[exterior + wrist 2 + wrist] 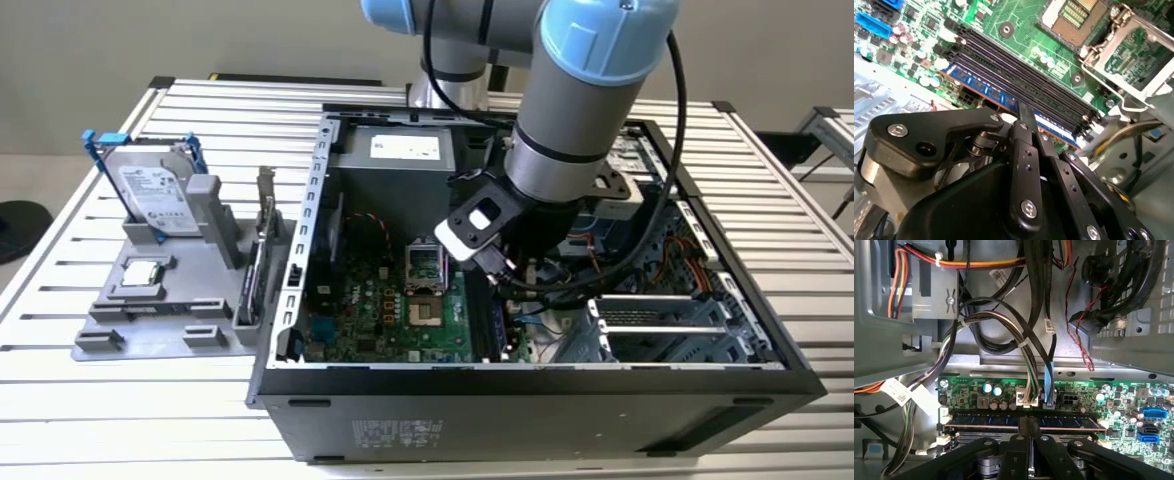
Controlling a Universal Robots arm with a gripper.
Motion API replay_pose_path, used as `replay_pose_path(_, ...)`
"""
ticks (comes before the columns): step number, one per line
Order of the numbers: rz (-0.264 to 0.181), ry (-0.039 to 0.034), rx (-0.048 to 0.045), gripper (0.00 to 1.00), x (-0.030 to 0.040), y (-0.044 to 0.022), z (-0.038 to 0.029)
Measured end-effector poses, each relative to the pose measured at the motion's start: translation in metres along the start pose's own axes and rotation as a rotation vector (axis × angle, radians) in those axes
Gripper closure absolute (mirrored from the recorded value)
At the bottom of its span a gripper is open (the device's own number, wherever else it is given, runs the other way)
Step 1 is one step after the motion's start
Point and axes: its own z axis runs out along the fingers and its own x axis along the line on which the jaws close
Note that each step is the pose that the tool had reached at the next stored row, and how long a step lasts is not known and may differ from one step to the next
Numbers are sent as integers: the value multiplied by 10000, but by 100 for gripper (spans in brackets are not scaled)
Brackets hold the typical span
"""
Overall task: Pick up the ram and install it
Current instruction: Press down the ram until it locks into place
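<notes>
Dark bluish flat ram stick [1004, 97] stands edge-on in the outermost long black slot [1024, 70] at the green motherboard's [1019, 25] edge nearest the drive cage. My black gripper [1026, 114] has its fingers pressed together, pinching the ram's top edge mid-length, seen in both wrist views [1028, 422].

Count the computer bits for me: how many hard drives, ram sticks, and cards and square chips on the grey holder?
hard drive: 1
ram stick: 1
card on the grey holder: 1
square chip on the grey holder: 1
total: 4
</notes>
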Motion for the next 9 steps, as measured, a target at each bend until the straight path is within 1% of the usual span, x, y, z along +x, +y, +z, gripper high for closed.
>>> replay_pose_path(1, 0, -7, 3, 100, -3, -2, -50)
replay_pose_path(7, 0, 6, 3, 100, -8, -8, -311)
replay_pose_path(9, 0, 11, 2, 100, -9, -9, -376)
